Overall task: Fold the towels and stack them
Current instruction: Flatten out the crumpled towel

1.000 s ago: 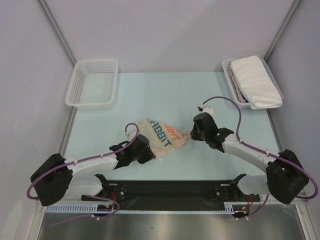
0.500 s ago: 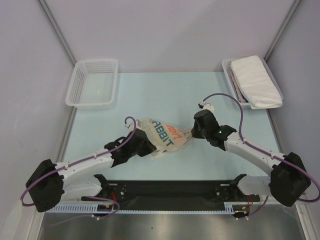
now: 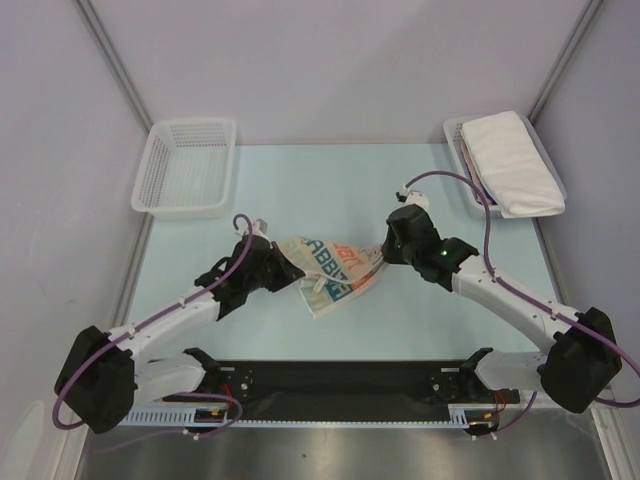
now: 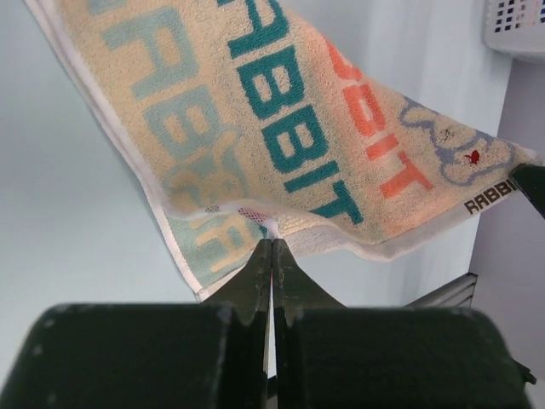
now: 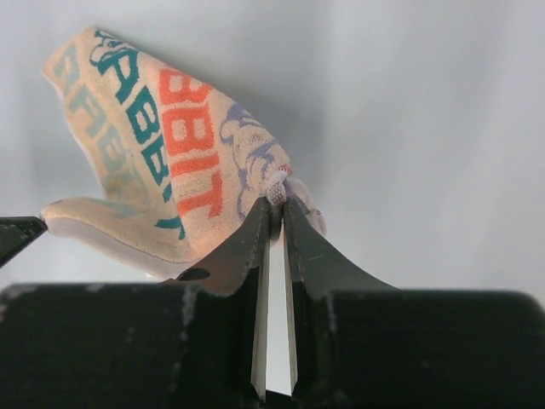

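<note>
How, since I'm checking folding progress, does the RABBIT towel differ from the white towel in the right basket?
The RABBIT towel is cream with coloured lettering; the white towel is plain. The RABBIT towel hangs crumpled, pinched by the left hand and the right hand; the white towel lies folded in its basket. Both are soft cloth.

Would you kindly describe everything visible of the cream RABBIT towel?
The RABBIT towel is cream terry cloth with a white hem, printed with teal and orange "RABBIT" lettering and faint rabbit drawings. It hangs crumpled over the pale table, held at two ends. The left gripper is shut on its hemmed edge; the right gripper pinches a bunched corner. Whether its drooping fold touches the table cannot be told.
</note>
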You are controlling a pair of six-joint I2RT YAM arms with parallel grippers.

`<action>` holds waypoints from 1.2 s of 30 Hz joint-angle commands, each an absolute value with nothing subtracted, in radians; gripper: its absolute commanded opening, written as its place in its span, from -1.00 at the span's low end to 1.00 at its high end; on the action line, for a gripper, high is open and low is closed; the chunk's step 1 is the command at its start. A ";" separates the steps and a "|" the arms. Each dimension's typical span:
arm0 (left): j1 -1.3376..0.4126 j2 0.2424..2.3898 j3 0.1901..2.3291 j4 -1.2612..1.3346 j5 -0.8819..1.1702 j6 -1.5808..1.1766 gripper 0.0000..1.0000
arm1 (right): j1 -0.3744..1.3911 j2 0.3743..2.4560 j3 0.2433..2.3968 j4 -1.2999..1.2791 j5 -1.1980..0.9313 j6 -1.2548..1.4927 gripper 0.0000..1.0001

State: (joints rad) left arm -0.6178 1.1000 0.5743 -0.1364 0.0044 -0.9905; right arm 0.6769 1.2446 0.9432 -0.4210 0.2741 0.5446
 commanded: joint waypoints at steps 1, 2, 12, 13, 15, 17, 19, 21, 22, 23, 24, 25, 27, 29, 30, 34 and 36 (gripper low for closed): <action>-0.556 1.152 0.644 -0.032 0.148 -0.947 -0.99 | 0.660 1.250 1.044 -0.406 0.298 0.506 -0.99; -0.520 1.173 0.673 -0.026 0.167 -0.939 -0.99 | 0.647 1.303 1.087 -0.417 0.292 0.494 -0.99; -0.391 1.477 1.066 0.035 0.239 -0.839 -0.99 | 0.494 1.593 1.436 -0.330 0.160 0.422 -1.00; -0.381 1.497 1.128 0.035 0.245 -0.830 -0.99 | 0.485 1.607 1.456 -0.327 0.156 0.416 -1.00; -0.357 1.548 1.184 0.054 0.284 -0.824 -0.99 | 0.451 1.634 1.517 -0.330 0.141 0.419 -1.00; -0.344 1.569 1.250 0.058 0.293 -0.819 -1.00 | 0.430 1.632 1.523 -0.289 0.106 0.426 -1.00; -0.339 1.572 1.285 0.057 0.304 -0.815 -0.99 | 0.414 1.615 1.526 -0.285 0.101 0.440 -1.00; -0.336 1.554 1.284 0.051 0.296 -0.810 -1.00 | 0.419 1.599 1.517 -0.295 0.118 0.431 -1.00; -0.334 1.531 1.266 0.045 0.293 -0.804 -0.99 | 0.419 1.589 1.510 -0.304 0.130 0.430 -1.00; -0.334 1.519 1.250 0.032 0.296 -0.801 -1.00 | 0.422 1.571 1.496 -0.317 0.146 0.436 -1.00; -0.334 1.503 1.226 0.029 0.298 -0.801 -0.99 | 0.422 1.560 1.477 -0.340 0.164 0.446 -1.00; -0.334 1.474 1.157 0.028 0.305 -0.807 -0.99 | 0.425 1.549 1.420 -0.347 0.164 0.471 -1.00; -0.336 1.444 1.013 0.050 0.322 -0.840 -0.99 | 0.443 1.523 1.350 -0.367 0.172 0.489 -0.98; -0.350 1.407 0.912 0.093 0.351 -0.857 -0.99 | 0.457 1.497 1.211 -0.358 0.187 0.527 -0.99; -0.357 1.398 0.863 0.112 0.357 -0.861 -0.99 | 0.463 1.471 1.154 -0.345 0.181 0.538 -1.00; -0.454 1.384 0.691 0.179 0.362 -0.862 -0.99 | 0.535 1.414 0.947 -0.310 0.190 0.615 -1.00; -0.524 1.420 0.683 0.172 0.353 -0.858 -0.89 | 0.600 1.382 0.865 -0.305 0.218 0.668 -1.00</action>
State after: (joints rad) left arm -0.4458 1.4158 0.6914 0.0929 0.3225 -0.8551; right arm 0.5301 1.4532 0.9325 -0.3241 0.1780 0.5690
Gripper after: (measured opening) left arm 0.042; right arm 0.118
